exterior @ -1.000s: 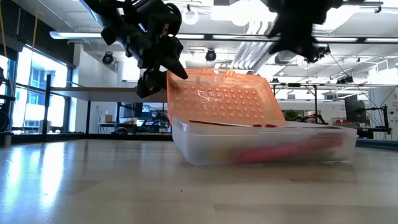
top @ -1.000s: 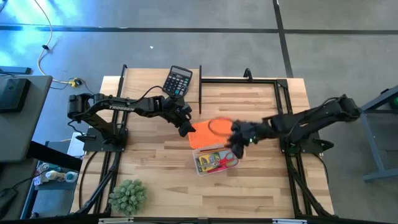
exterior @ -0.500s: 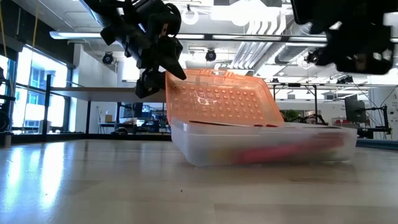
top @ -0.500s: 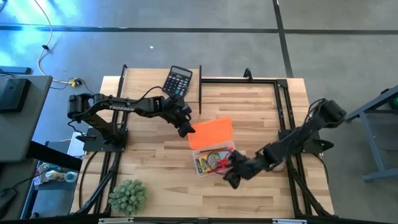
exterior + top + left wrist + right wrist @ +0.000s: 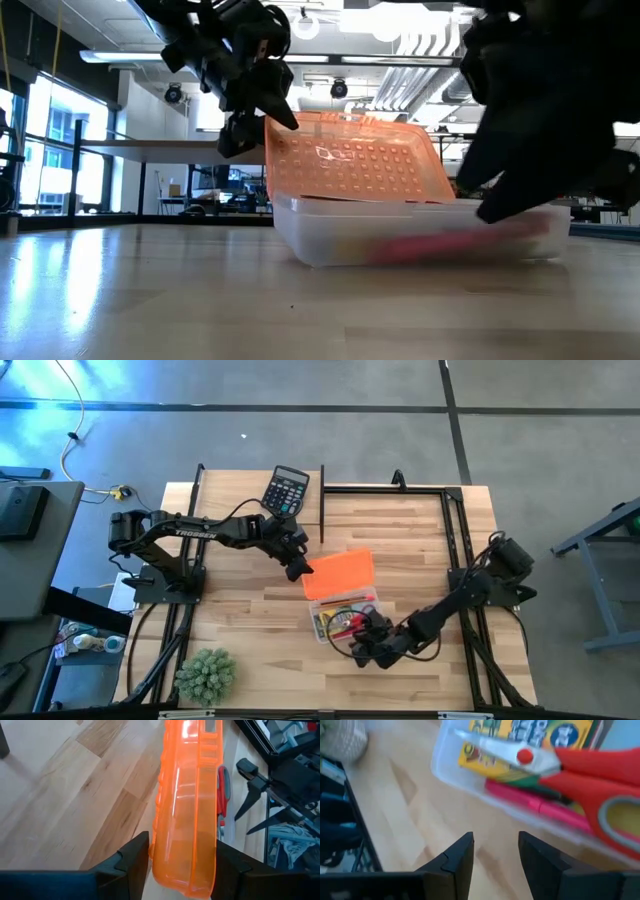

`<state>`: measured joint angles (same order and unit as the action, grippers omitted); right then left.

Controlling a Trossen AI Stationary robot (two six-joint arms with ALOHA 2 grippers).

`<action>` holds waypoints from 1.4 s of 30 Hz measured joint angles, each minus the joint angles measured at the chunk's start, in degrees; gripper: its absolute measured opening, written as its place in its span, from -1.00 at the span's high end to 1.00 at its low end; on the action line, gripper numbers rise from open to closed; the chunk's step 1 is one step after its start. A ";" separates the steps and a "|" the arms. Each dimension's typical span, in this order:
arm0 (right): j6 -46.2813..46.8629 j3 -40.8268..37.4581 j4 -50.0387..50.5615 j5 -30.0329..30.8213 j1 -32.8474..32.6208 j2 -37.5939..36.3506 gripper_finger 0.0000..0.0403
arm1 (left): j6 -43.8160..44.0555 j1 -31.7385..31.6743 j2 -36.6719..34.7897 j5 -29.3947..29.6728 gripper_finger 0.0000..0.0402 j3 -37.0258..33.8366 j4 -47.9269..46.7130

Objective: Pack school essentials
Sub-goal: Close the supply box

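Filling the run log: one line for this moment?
left gripper: shut on orange lid, held open | right gripper: open, empty, beside clear box | scissors, crayon pack inside

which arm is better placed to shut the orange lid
Left. The left gripper already clamps the edge of the orange lid, held up over the clear box. The right gripper, open and empty, sits beside the box's near edge.
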<state>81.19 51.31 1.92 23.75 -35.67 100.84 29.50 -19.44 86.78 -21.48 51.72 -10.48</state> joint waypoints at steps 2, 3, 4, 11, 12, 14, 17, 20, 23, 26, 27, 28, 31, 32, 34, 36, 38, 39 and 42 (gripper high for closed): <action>-0.11 0.04 -1.47 0.88 0.31 1.16 0.27 | -0.86 0.00 0.00 0.00 0.24 0.00 0.00; -0.15 0.04 -1.75 0.95 0.49 1.70 0.27 | -1.38 0.00 0.00 -0.01 0.24 0.00 0.00; -0.32 0.04 -1.88 1.07 0.70 2.06 0.27 | -1.77 0.01 0.00 0.02 0.24 0.00 0.00; -3.06 0.04 -3.25 0.71 3.16 2.71 0.27 | -3.07 0.44 0.00 0.02 0.24 0.00 -0.44; -3.06 0.04 -3.24 0.63 3.63 2.71 0.27 | -3.27 0.44 -0.02 0.02 0.24 0.00 -0.42; -3.41 0.04 -3.24 0.12 4.53 2.71 0.27 | -3.41 0.39 -0.06 -0.21 0.24 0.00 -0.44; -4.13 0.04 -3.24 -0.69 5.36 2.69 0.27 | -3.41 0.35 -0.11 -0.41 0.24 0.00 -0.50; -3.98 0.07 -3.25 -0.96 5.50 2.66 0.27 | -3.41 0.33 -0.11 -0.57 0.24 0.00 -0.59; -3.72 0.07 -3.35 -1.05 5.52 2.66 0.27 | -4.60 0.35 -0.10 -0.57 0.21 0.00 -0.55; -3.68 0.07 -3.41 -1.03 5.68 2.69 0.27 | -6.14 0.48 -0.10 -1.12 0.12 0.02 -0.14; -3.66 0.07 -3.41 -1.04 5.74 2.70 0.27 | -6.45 0.51 -0.11 -1.23 0.08 0.07 -0.03; -3.66 0.05 -3.40 -0.99 5.80 2.71 0.27 | -6.84 0.54 -0.11 -1.37 0.04 0.07 0.02; -3.15 0.04 -3.39 -0.71 6.31 2.75 0.27 | -7.21 0.55 -0.09 -1.43 -0.08 0.07 0.03; -3.15 0.04 -3.39 -0.63 6.60 2.77 0.27 | -7.18 0.55 -0.09 -1.48 -0.11 0.07 0.10; -3.17 0.04 -3.39 -0.66 7.23 2.77 0.27 | -7.19 0.55 -0.09 -2.03 -0.16 0.07 0.10; -3.09 0.04 -3.39 -0.93 7.91 2.77 0.27 | -7.19 0.55 -0.09 -3.84 -0.19 0.07 0.13; -3.16 0.04 -3.39 -1.70 8.48 2.77 0.27 | -7.19 0.69 -0.09 -4.33 -0.21 0.07 0.08; -3.17 0.04 -3.39 -1.94 8.75 2.77 0.27 | -7.20 0.83 -0.09 -4.30 -0.21 0.07 0.04; -3.17 0.04 -3.41 -2.62 9.26 2.77 0.27 | -7.21 1.39 -0.09 -4.24 -0.21 0.07 0.13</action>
<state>78.02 51.35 -1.50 21.13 -26.41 103.61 22.28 -18.06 86.70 -25.71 51.79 -10.35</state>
